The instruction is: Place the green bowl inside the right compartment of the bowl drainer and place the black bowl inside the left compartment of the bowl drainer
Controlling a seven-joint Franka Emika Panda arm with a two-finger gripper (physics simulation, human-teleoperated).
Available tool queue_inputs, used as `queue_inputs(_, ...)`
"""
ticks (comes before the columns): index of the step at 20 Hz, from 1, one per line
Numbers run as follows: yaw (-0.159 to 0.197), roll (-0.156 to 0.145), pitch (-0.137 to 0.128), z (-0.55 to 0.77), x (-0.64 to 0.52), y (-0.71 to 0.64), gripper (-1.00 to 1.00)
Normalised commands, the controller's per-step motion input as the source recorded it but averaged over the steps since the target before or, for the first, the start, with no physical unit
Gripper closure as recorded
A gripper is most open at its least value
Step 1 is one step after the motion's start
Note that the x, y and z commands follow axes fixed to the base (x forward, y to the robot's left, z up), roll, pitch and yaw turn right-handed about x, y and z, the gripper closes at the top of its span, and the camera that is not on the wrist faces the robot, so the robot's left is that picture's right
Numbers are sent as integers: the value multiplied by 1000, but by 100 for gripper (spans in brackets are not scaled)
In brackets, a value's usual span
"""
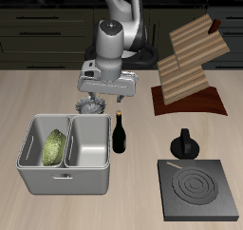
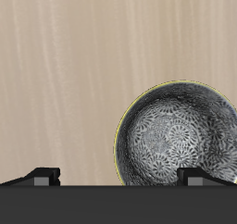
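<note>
The green bowl [image 1: 55, 146] lies tilted on its edge inside one well of the bowl drainer [image 1: 66, 182], the well farther from the dark bottle [image 1: 121, 132]. The black bowl [image 2: 176, 133] sits on the table just behind the bowl drainer. The gripper [image 1: 92, 103] hangs right over that bowl, fingers [image 2: 44, 175] spread wide, holding nothing.
</note>
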Motion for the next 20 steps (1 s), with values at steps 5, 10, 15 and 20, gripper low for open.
queue_inputs(5,1,-8,35,-204,-48,-24,-100)
queue_inputs(10,16,3,42,-239,-14,24,-100)
queue_inputs(15,6,40,14,-172,-59,94,100)
queue_inputs(20,-1,19,-3,20,-63,-4,100)
